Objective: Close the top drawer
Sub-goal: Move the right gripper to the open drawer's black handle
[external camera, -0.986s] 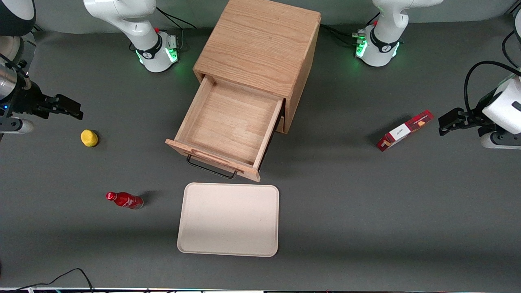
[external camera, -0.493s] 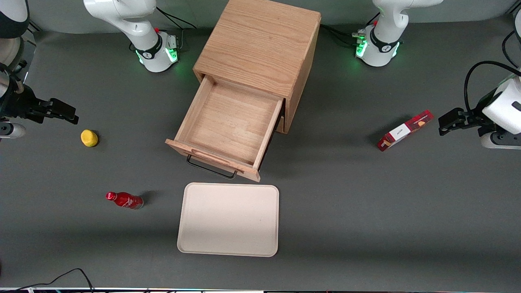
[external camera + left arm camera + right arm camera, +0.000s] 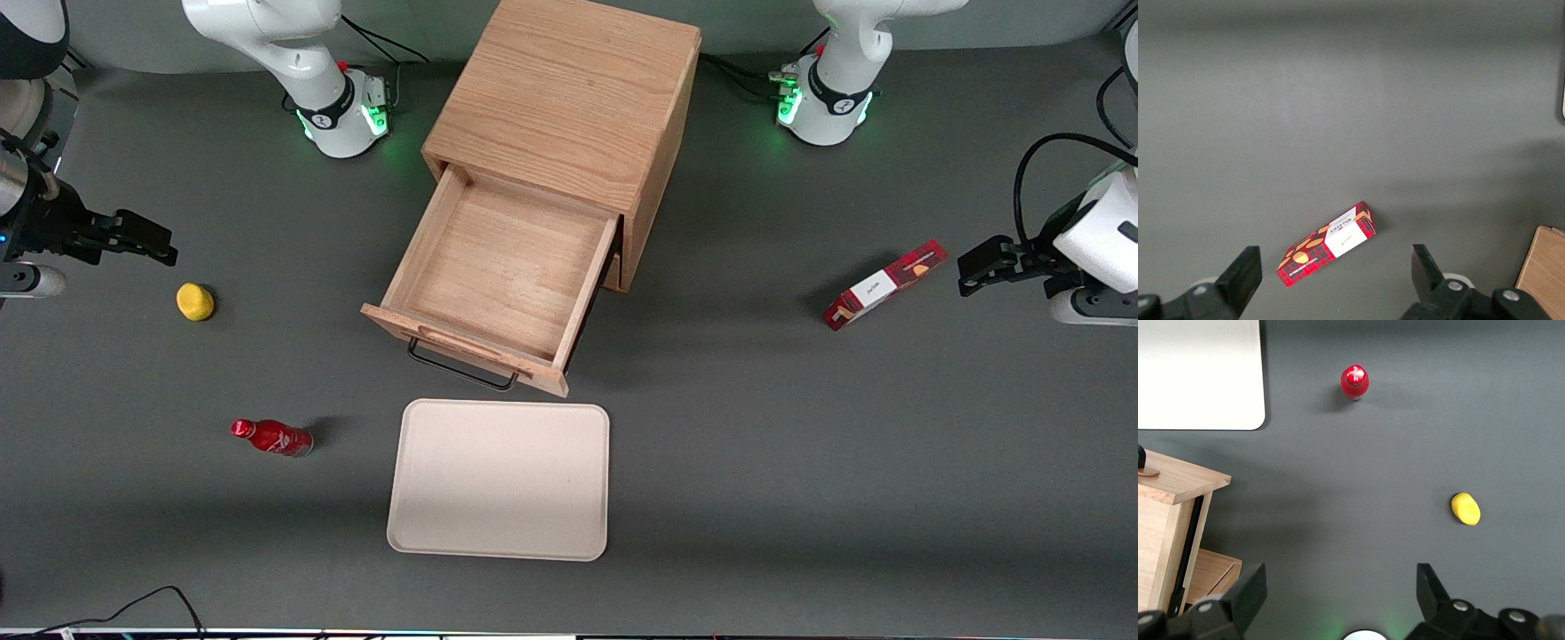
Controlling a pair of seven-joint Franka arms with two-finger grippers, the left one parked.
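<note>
The top drawer (image 3: 498,271) of the light oak cabinet (image 3: 569,98) stands pulled far out and holds nothing. Its black wire handle (image 3: 462,369) and raised wooden strip face the front camera. An end of the drawer's front (image 3: 1178,483) shows in the right wrist view. My right gripper (image 3: 160,242) hangs above the table well away from the drawer, toward the working arm's end. It is open (image 3: 1340,581), with only bare table between its fingers.
A yellow lemon (image 3: 195,301) lies just nearer the front camera than the gripper. A red bottle (image 3: 271,437) lies nearer still, beside a beige tray (image 3: 498,480) in front of the drawer. A red box (image 3: 884,284) lies toward the parked arm's end.
My right gripper shifted slightly outward toward the table's end, then came back a little. It stays open. The drawer has not moved.
</note>
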